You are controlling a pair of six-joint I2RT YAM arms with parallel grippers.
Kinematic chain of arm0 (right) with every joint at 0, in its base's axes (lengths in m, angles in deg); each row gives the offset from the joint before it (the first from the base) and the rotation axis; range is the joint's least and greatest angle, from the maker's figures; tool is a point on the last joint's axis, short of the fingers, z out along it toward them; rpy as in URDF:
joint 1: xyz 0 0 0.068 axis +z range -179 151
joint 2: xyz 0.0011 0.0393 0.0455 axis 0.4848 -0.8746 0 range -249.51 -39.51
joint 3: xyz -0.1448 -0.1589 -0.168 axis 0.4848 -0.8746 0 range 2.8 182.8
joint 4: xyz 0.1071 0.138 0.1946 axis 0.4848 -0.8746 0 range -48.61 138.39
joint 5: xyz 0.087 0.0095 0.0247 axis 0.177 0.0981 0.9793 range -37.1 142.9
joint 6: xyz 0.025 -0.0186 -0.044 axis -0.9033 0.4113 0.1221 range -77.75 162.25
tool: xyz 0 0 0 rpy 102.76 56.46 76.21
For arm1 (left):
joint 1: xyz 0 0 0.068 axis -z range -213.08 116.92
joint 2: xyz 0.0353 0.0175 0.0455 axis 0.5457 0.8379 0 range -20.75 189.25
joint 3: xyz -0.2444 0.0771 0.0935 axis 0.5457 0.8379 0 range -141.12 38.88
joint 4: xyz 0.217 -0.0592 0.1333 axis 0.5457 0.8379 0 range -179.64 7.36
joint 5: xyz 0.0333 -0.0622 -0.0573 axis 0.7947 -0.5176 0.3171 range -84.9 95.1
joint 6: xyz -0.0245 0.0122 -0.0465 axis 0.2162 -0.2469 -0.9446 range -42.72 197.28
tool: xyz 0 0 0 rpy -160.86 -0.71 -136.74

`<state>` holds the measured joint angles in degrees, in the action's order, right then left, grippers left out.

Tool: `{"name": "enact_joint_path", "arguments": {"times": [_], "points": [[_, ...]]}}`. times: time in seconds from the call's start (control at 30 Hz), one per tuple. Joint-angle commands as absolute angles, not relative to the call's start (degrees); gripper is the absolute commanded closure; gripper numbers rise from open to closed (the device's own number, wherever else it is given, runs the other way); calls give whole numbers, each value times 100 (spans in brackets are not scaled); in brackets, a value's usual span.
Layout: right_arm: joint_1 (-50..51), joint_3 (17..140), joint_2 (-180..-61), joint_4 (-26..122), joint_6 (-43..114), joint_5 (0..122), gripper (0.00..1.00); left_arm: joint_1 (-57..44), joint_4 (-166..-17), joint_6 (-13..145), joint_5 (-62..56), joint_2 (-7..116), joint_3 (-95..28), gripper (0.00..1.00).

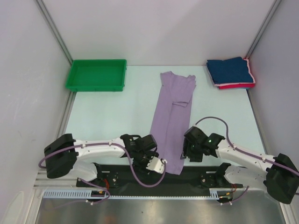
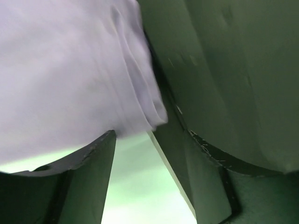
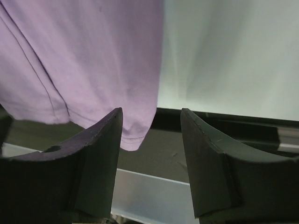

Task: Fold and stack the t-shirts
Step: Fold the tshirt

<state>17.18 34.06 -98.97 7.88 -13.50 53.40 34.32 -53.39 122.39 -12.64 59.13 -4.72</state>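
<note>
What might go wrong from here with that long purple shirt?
The right gripper stands open with only a hem corner of the lavender shirt near one finger; closing there may catch a thin edge that slips out. The left gripper is open too, beside bunched folds; uneven grips might skew the fold. Its near hem overhangs the black base plate and might snag.
</note>
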Motion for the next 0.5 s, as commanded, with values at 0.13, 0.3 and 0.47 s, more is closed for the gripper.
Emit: {"name": "enact_joint_path", "arguments": {"times": [0.13, 0.3, 0.47], "points": [[2917, 3408, -10594, 1410, -2314, 5396, 43, 3460, -4605, 13045, -651, 4931, -85, 34], [2998, 3391, -11008, 1674, -2402, 5536, 51, 3547, -4894, 13028, -369, 4939, -313, 34], [3024, 3312, -10973, 1702, -2490, 5537, 69, 3837, -5395, 13107, -290, 5237, -200, 35]]}}
